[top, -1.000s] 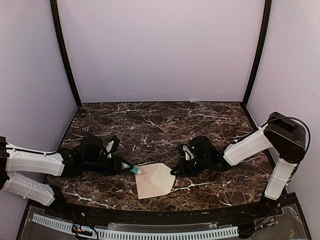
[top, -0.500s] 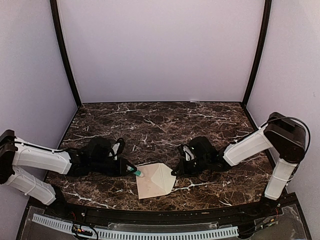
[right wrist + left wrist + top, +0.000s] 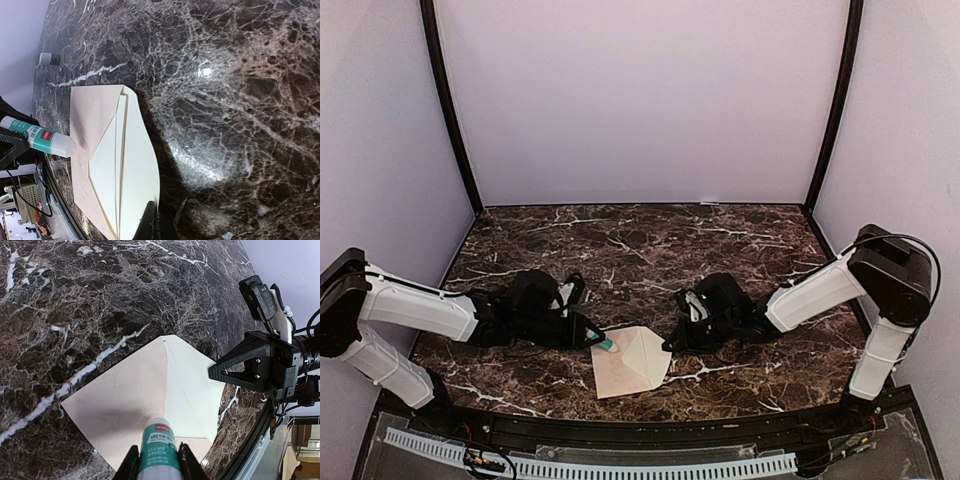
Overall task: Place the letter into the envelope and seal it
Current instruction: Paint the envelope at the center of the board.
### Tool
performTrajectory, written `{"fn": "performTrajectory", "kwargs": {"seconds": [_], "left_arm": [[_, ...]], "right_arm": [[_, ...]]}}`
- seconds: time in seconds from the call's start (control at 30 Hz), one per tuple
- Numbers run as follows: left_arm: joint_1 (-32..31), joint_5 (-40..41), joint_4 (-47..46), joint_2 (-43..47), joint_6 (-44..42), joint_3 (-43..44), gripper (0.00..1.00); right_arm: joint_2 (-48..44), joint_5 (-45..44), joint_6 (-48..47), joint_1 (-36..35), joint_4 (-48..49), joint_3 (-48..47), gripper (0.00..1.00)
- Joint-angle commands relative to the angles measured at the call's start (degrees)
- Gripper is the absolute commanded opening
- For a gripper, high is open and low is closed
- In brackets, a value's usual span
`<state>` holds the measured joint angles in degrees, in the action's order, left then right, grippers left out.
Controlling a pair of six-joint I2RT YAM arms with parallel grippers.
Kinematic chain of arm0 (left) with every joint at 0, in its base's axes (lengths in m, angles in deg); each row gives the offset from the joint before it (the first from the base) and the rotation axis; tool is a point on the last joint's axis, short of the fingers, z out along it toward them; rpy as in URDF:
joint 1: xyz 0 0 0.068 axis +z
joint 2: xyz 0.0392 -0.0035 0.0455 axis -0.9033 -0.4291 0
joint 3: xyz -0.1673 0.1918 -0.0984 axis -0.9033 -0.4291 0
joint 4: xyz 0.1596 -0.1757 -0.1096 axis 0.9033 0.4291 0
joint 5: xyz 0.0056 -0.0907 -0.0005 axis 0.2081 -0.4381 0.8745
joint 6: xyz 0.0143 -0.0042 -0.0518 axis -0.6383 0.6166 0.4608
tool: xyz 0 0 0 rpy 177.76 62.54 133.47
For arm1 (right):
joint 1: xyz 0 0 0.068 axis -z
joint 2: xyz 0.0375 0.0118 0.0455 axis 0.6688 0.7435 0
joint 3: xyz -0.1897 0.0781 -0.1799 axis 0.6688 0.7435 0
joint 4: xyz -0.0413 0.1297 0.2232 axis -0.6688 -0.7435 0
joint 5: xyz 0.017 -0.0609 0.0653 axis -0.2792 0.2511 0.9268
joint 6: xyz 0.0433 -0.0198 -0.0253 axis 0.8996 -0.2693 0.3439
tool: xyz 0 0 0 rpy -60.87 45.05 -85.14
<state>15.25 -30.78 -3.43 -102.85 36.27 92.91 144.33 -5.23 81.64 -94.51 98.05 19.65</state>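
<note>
Marble table [image 3: 650,240], near edge. The envelope [image 3: 631,360] lies flat between the two arms, its triangular flap folded open towards the right. The left gripper [image 3: 159,467] is clamped on a teal-and-white glue stick [image 3: 158,442], whose white tip sits over the envelope's tan body, just left of the flap fold. The right gripper [image 3: 212,373] meets the flap's pointed tip with its fingers drawn together. Whether paper is pinched between them cannot be told.
</note>
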Motion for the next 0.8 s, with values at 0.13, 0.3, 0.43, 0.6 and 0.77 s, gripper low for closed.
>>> {"fn": "performTrajectory", "kwargs": {"seconds": [0.13,0.3,0.43,0.6,0.77], "left_arm": [[-0.71,-0.59,2.82,-1.58,-1.71,1.78,0.00],[-0.85,-1.52,2.34,-2.79,-2.01,2.01,0.00],[-0.93,-2.24,2.54,-3.49,-2.07,2.35,0.00],[-1.28,-3.39,4.11,-3.31,-2.26,2.57,0.00],[-1.86,-4.10,5.98,-3.32,-2.37,2.68,0.00]], "right_arm": [[0.72,-1.15,-0.74,-0.55,-0.82,-1.55,0.00],[0.94,-1.32,-0.89,-0.71,-1.08,-1.77,0.00],[1.17,-1.68,-0.95,-0.95,-1.48,-2.03,0.00],[1.36,-2.24,-0.83,-1.07,-1.93,-2.34,0.00],[1.29,-2.83,-0.85,-1.08,-2.48,-2.64,0.00]]}}
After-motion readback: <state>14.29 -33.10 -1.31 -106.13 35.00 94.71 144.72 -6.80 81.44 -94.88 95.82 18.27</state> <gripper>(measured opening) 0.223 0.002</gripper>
